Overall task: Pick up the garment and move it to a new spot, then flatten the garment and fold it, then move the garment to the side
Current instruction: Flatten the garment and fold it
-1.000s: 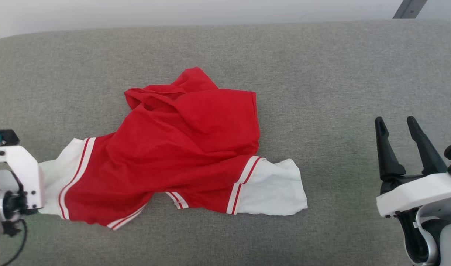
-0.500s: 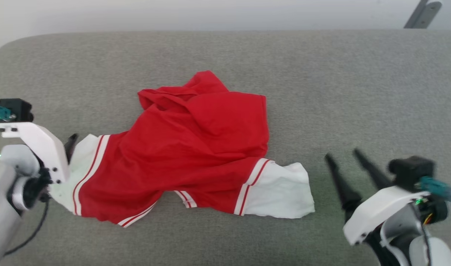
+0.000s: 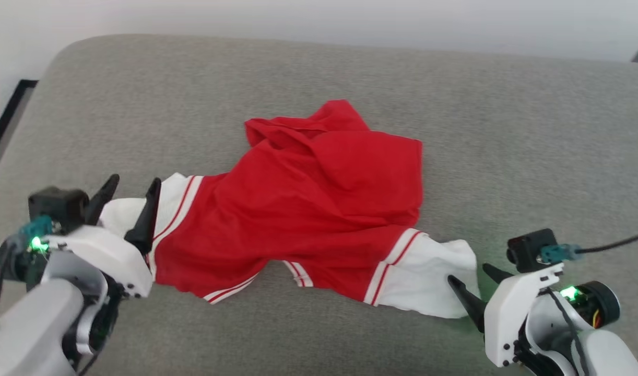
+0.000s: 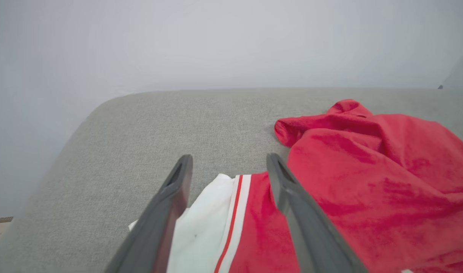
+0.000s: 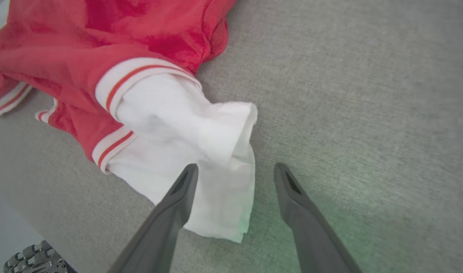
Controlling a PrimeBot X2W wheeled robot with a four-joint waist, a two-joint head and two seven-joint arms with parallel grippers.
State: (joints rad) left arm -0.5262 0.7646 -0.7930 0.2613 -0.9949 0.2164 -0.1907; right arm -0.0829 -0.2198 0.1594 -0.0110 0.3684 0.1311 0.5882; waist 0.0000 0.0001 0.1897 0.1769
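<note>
Jaws of left gripper (image 3: 133, 184) spread wide, clamping nothing. In its wrist view the white left sleeve (image 4: 205, 223) and its striped trim lie in the gap. The inner finger sits over red cloth, the outer over the sleeve's edge. The tips do not touch fabric.

Right gripper (image 3: 468, 274): jaws likewise apart, holding nothing. Right sleeve (image 5: 186, 129) lies just ahead and to its inner side. One finger overlaps the sleeve's free corner, the other stands over bare cushion (image 5: 368, 94). The sleeve's open edge falls between the two.

Garment (image 3: 319, 209): rumpled heap on the cushion, between the two grippers. The body is bunched and folded over itself on the side away from both tools, and the sleeves trail out toward them. Long axis runs sleeve to sleeve, from one gripper across to the other, so each arm has its own end.

Judgement: the step in hand is the flattening, not yet done. Right arm is the better placed; the left is high above the cloth, with none inside its jaws. Right arm is at the margin only. It likely needs to go a little forward and inward before closing, or it may pinch just the corner. Closing the right alone on its sleeve should let it draw the garment out along that axis.
</note>
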